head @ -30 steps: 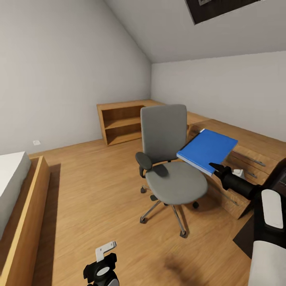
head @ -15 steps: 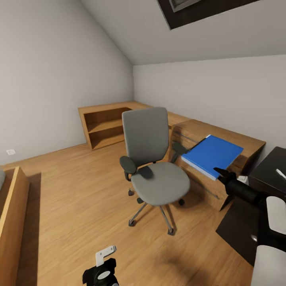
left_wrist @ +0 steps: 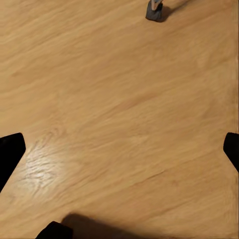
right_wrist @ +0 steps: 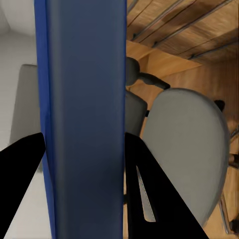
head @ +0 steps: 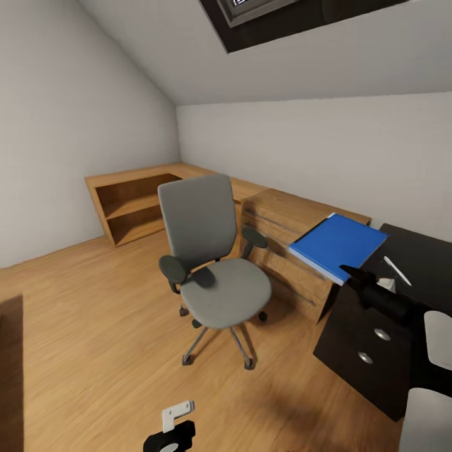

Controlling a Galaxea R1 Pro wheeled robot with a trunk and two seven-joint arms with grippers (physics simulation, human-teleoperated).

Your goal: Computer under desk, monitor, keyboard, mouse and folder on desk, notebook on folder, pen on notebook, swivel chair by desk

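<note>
Flat bright blue folder (head: 339,244), no legible lettering, pinched in black right gripper (head: 347,274); left gripper (left_wrist: 119,149) jaws spread.

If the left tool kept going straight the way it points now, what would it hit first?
The wood floor, by the look of it. The left wrist view looks along the open left tool at bare floorboards, with just a chair castor at the far edge, off that line. How far off the floor is cannot be judged.

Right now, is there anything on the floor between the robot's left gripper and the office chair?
No. In the head view, only bare wood floor lies between the left gripper and the chair.
</note>
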